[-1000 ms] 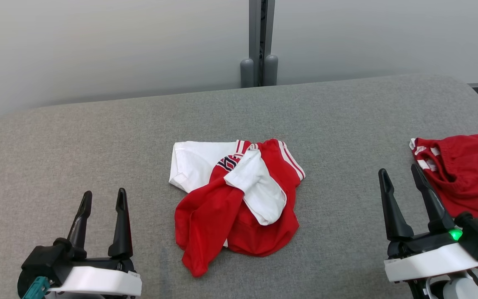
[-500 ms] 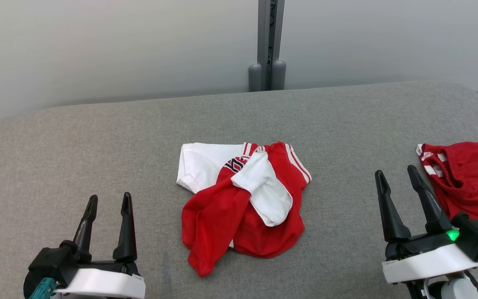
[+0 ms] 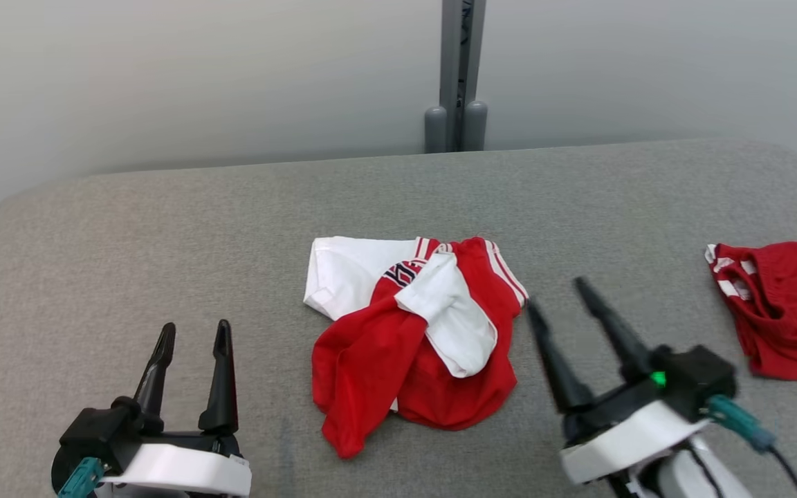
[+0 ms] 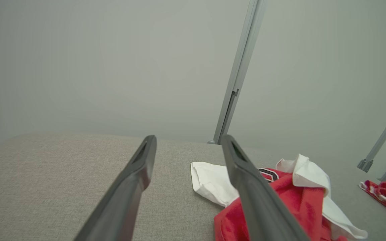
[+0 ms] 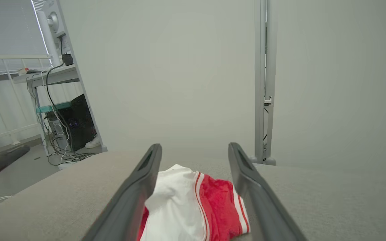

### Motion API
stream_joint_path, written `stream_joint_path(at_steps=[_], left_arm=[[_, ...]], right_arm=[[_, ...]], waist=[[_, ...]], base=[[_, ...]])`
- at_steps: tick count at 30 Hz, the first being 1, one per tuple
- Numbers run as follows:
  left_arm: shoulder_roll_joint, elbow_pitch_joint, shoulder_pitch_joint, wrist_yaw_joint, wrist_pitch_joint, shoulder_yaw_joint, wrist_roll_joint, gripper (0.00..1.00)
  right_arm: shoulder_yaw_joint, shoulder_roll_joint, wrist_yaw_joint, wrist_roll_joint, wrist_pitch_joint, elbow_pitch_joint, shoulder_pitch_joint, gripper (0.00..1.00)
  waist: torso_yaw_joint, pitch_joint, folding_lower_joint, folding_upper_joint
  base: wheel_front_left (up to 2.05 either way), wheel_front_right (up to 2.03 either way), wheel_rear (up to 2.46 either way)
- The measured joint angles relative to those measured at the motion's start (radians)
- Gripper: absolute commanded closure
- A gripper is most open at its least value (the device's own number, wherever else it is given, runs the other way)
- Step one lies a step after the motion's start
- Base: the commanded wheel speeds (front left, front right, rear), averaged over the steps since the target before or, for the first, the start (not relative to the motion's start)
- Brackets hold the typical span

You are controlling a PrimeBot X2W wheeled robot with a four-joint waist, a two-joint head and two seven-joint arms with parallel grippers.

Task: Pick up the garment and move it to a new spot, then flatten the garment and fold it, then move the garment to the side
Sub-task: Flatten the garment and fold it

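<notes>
The garment (image 3: 412, 332) lies in a crumpled red and white heap with striped trim at the middle of the grey padded surface (image 3: 163, 228). My left gripper (image 3: 194, 326) hovers near its left side, fingers apart, gripping nothing. My right gripper (image 3: 556, 294), blurred in the head view, sits just beside the heap's right edge, fingers likewise spread and empty. A second red garment (image 3: 786, 311) lies well apart, far to my right. My right wrist view looks past the heap to a desk (image 5: 50, 75) with hanging cables and a dark computer case (image 5: 79, 120) — my left wrist view faces a plain wall and a grey post (image 4: 236, 83).
</notes>
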Motion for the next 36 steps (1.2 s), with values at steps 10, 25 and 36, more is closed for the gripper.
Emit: stream_joint_path(at_steps=[10,25,36], left_arm=[[-0.009,0.018,-0.013,-0.008,0.000,-0.012,-0.011,0.00],[-0.011,0.024,-0.024,0.001,0.000,-0.034,-0.043,0.00],[-0.012,0.023,-0.023,0.005,0.000,-0.029,-0.044,0.00]], right_arm=[[0.182,-0.002,0.000,-0.001,0.186,0.198,-0.175,0.00],[0.104,0.058,0.000,-0.079,0.553,0.332,-0.287,0.00],[-0.019,0.080,0.000,-0.198,0.615,0.314,-0.263,1.00]], waist=[[0.091,0.011,0.0000,0.0000],[0.195,0.022,0.0000,0.0000],[0.186,0.016,0.0000,0.0000]], base=[[0.00,0.00,0.00],[0.00,0.00,0.00],[0.00,0.00,0.00]])
